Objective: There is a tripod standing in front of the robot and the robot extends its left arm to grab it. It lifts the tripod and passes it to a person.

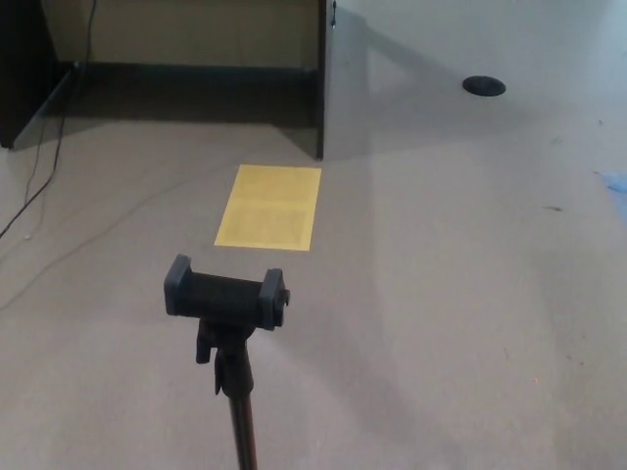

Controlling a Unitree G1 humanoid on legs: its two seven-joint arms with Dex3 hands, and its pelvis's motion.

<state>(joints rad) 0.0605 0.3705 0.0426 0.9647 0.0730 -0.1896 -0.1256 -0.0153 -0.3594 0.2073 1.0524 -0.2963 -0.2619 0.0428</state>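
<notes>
Looking down from the head camera, we see neither hand: no left hand, no right hand, no forearm in frame, so we cannot tell whether their fingers are apart, together or clamped on anything.

The tripod stands alone, low and left of centre. We only get its top: a black phone-style clamp head lying crosswise, with raised jaws at both ends and nothing between them. A small knob sticks out on the clamp's right end. Under the head sits a black joint block, then a thin dark pole running straight down and out of the bottom edge. Legs are out of frame.

Nothing touches the tripod. It is upright, pole near vertical.

Beyond it, on the carpet, lies a yellow sheet, flat, rectangular, well apart from the tripod head and a bit to its right. Faint print on it, too blurred to read.

Further back stands a dark partition panel edge-on, with a dark baseboard to its left along the wall. A black cable trails down the far left onto the carpet. A round black floor disc sits at upper right. A blue scrap shows at the right edge, cut off by the frame.
</notes>
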